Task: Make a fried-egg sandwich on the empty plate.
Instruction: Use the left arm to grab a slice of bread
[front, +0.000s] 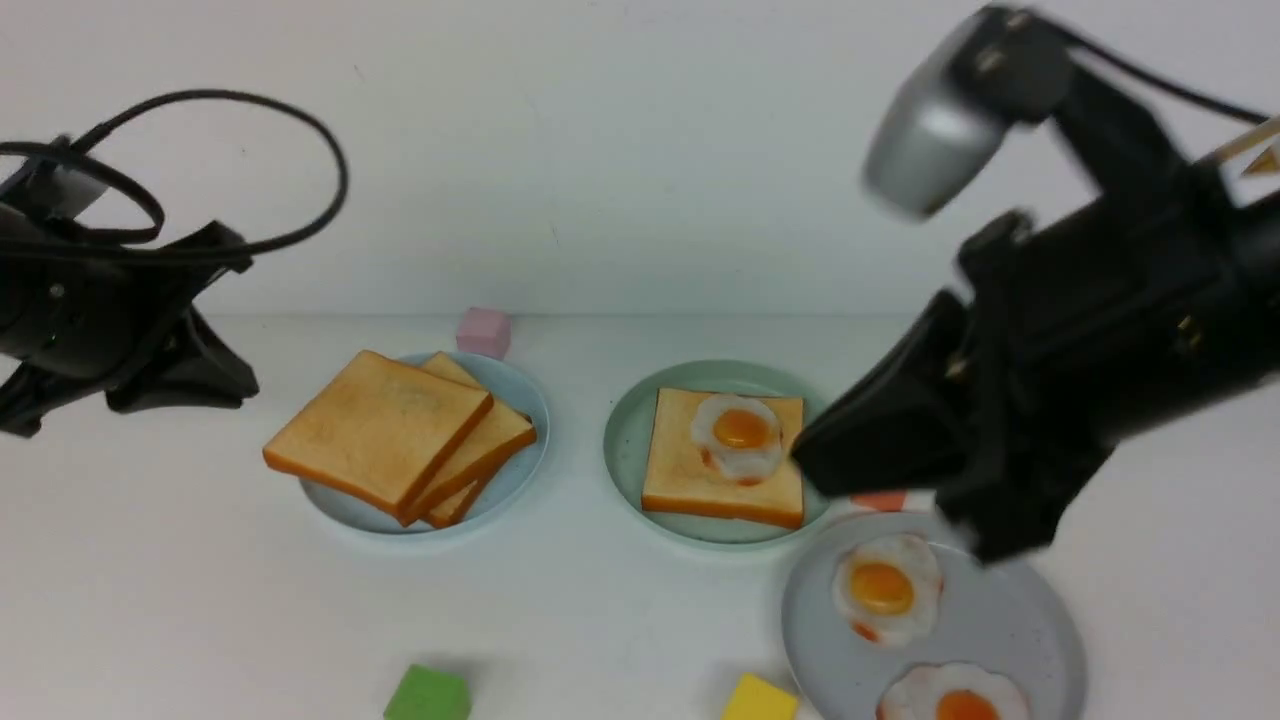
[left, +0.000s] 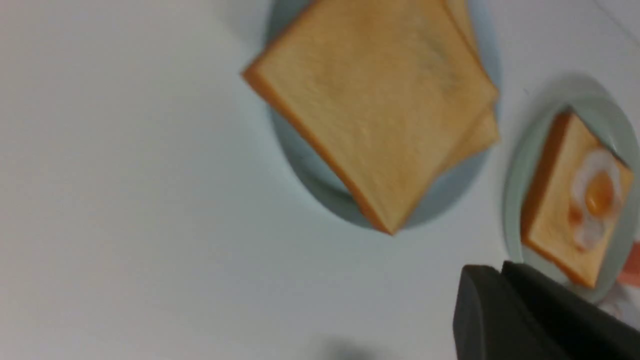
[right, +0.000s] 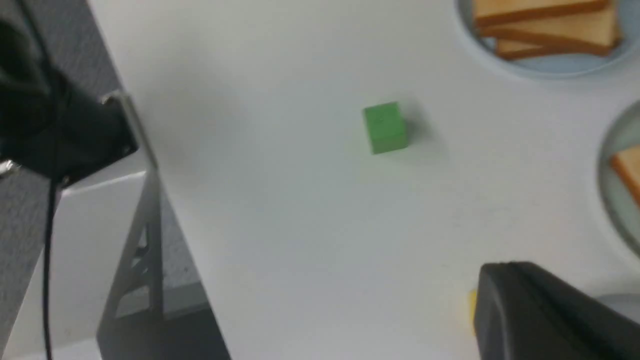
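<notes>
1 toast slice (front: 690, 480) carrying 1 fried egg (front: 740, 435) sits on the mint-green plate (front: 625, 450), just left of my right tool (front: 815, 460), pressed together. The toast pile (front: 380, 430) lies between that plate and my left tool (left: 500, 280), whose spread I cannot tell.

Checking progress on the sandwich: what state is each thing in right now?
mint-green plate: holds one toast slice with a fried egg on top, no top slice yet.
toast pile: skewed stack on the pale blue plate.
grey plate: holds two spare eggs.
right gripper: shut, empty.
left gripper: above the table, nothing in it, opening unclear.
</notes>
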